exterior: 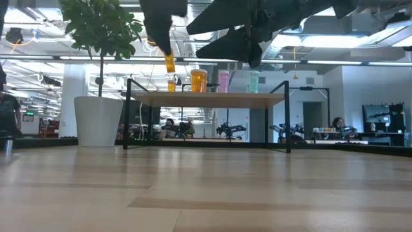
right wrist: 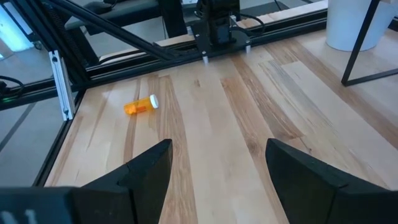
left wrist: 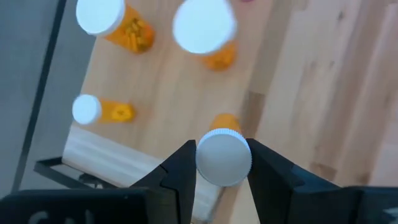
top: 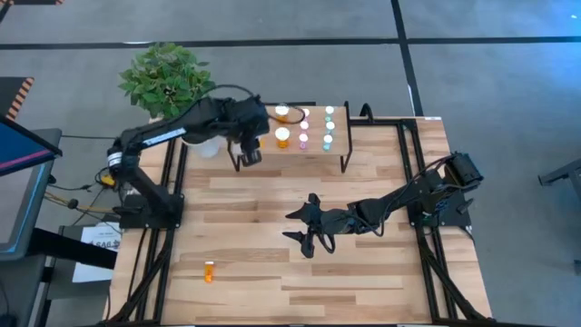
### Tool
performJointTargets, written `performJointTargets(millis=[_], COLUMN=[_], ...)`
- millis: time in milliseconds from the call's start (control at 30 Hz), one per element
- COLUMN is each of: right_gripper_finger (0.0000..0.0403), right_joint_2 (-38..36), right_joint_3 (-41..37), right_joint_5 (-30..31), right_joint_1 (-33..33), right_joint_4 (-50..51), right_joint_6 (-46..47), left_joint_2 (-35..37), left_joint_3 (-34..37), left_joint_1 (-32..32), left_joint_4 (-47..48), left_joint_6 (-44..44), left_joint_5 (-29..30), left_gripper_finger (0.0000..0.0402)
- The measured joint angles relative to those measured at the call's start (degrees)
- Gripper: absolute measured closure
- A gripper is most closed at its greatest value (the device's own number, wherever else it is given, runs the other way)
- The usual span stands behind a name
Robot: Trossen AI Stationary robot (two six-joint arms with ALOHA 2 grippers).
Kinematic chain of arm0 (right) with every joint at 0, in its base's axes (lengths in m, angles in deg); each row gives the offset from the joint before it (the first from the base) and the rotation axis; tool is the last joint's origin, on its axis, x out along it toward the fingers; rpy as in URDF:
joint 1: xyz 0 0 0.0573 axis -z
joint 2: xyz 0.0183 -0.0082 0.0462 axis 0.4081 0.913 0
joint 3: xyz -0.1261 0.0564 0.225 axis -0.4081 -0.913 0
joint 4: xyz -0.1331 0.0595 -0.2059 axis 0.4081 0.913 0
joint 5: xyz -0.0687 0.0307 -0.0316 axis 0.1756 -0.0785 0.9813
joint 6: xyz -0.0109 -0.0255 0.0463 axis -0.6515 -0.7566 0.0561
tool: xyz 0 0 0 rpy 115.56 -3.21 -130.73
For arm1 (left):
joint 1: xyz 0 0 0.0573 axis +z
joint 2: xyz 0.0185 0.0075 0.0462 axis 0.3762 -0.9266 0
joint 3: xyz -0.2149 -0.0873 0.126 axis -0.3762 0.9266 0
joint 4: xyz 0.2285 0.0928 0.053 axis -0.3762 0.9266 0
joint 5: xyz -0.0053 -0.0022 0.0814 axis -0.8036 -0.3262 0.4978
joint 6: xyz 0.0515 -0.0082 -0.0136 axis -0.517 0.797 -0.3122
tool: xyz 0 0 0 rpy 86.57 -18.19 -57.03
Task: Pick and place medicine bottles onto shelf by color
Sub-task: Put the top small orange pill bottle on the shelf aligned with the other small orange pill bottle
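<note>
White-capped orange bottle (left wrist: 223, 152) hangs upright in left hand (left wrist: 221, 180), cap up.

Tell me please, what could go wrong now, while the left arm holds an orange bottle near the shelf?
1. The left gripper holds the orange bottle only by its cap, at the shelf edge; released here, it could drop to the table.
2. Three orange bottles already stand close together; lowering may knock one over.
3. A lying orange bottle could roll.
</note>
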Motion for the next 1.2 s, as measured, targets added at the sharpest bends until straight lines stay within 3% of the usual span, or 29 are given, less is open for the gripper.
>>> performJointTargets(millis=[367,1200], right_gripper_finger=[0.0121,0.0121], right_joint_2=[0.0,0.0], right_joint_3=[0.0,0.0], right_joint_5=[-0.1,-0.2], right_joint_1=[0.0,0.0], right_joint_4=[0.0,-0.1], right_joint_6=[-0.4,-0.6], left_joint_2=[-5.3,-6.1], left_joint_3=[-1.0,-0.4], left_joint_1=[10.0,12.2], left_joint_4=[-0.3,-3.3], left_joint_6=[-6.1,-9.5], left_joint_5=[-4.5,-6.9], left_gripper_finger=[0.0294,0.0294])
